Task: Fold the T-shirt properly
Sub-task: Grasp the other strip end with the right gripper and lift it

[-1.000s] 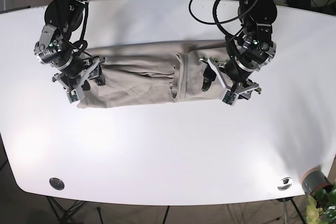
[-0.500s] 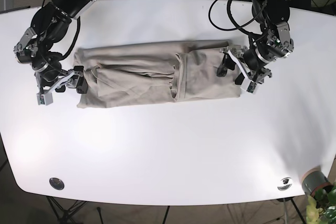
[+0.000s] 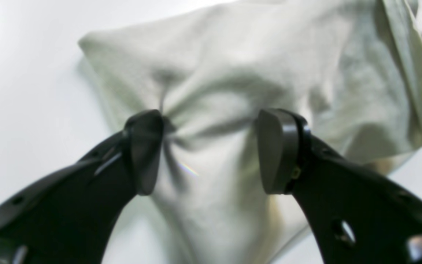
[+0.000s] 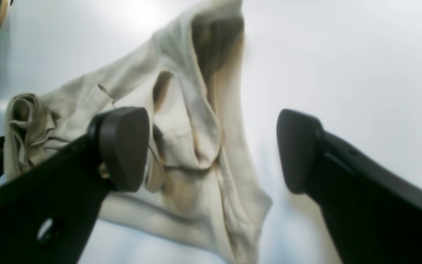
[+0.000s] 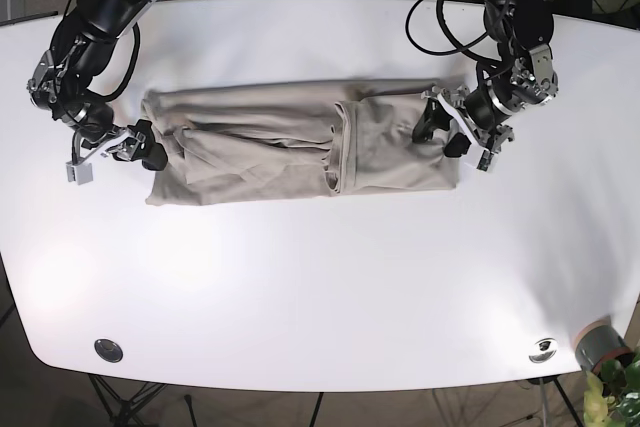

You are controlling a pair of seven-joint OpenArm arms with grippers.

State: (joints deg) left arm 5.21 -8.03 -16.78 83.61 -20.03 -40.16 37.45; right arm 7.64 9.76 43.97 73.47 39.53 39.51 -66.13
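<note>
The T-shirt (image 5: 300,155) lay as a long band across the worktop (image 5: 320,297). Left gripper (image 3: 211,150) was part open, with cloth between its jaws; right gripper (image 4: 211,146) had jaws spread wide, holding nothing. Risk: pinching one layer only, so the fold drags crooked.

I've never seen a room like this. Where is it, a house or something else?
Probably a robot lab, not a house. Two black robot arms with cables lean over a bare white table holding one beige T-shirt, and tripod legs stand underneath.
</note>
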